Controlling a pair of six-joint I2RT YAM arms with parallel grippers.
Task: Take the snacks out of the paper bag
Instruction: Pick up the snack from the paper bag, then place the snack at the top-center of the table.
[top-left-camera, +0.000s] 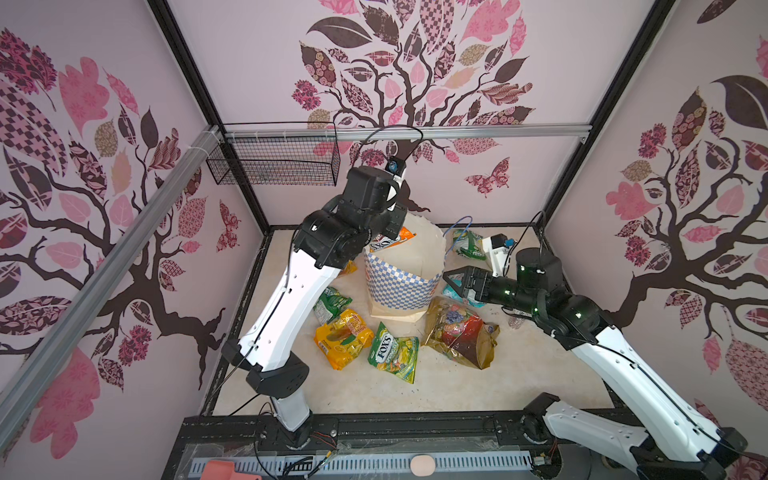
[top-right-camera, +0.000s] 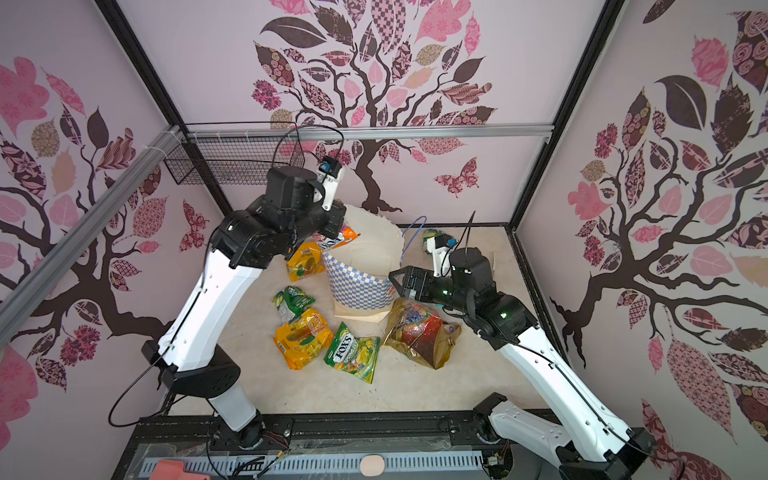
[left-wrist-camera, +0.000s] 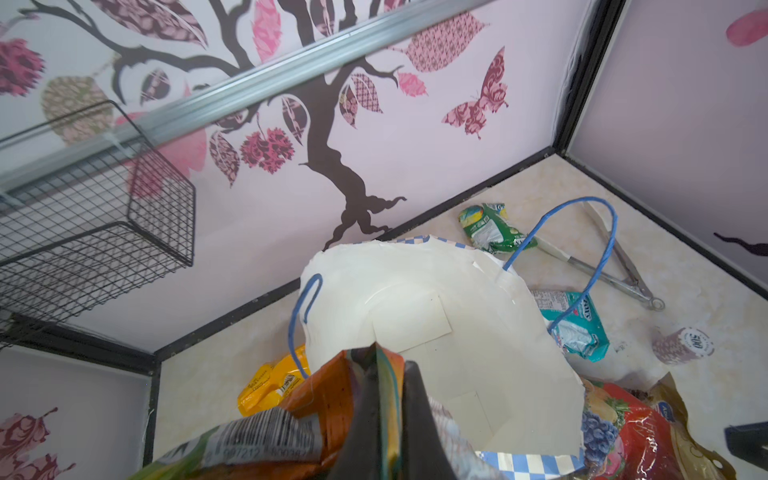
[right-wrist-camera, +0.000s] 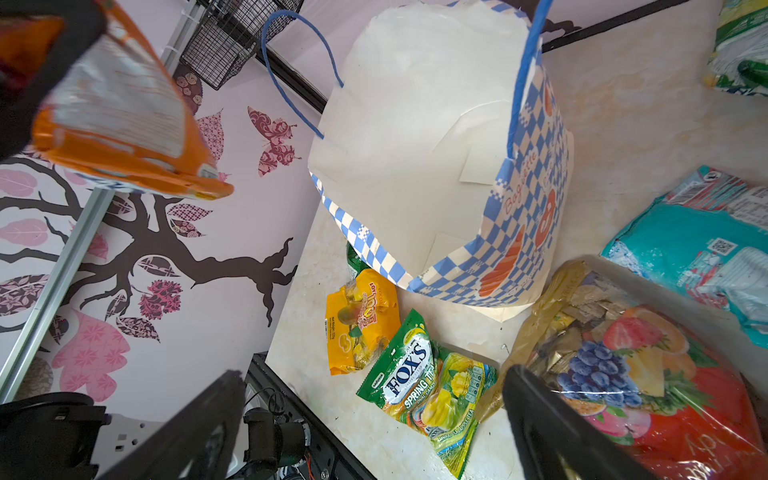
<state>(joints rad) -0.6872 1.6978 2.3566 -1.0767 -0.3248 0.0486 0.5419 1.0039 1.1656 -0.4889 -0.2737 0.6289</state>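
Observation:
The blue-and-white checked paper bag (top-left-camera: 399, 282) (top-right-camera: 357, 286) stands upright mid-table, and its white inside (left-wrist-camera: 415, 307) looks empty. My left gripper (left-wrist-camera: 392, 415) is shut on an orange snack packet (top-left-camera: 392, 240) (right-wrist-camera: 124, 124), which hangs over the bag's rim. My right gripper (top-left-camera: 451, 280) (right-wrist-camera: 374, 374) stands open, holding nothing, close beside the bag's right side. On the table lie an orange-yellow packet (top-left-camera: 343, 338), a green FOX'S packet (top-left-camera: 392, 353), a gold-and-red pack (top-left-camera: 461, 332), a teal packet (left-wrist-camera: 577, 328), a green packet (top-left-camera: 467, 245) at the back and a yellow one (top-right-camera: 305, 262).
A black wire basket (top-left-camera: 274, 162) hangs on the back wall at the left. Metal tongs (left-wrist-camera: 615, 266) and a small patterned cylinder (left-wrist-camera: 681, 345) lie at the back right. Patterned walls close in three sides, with a black rail (top-left-camera: 415, 424) along the front.

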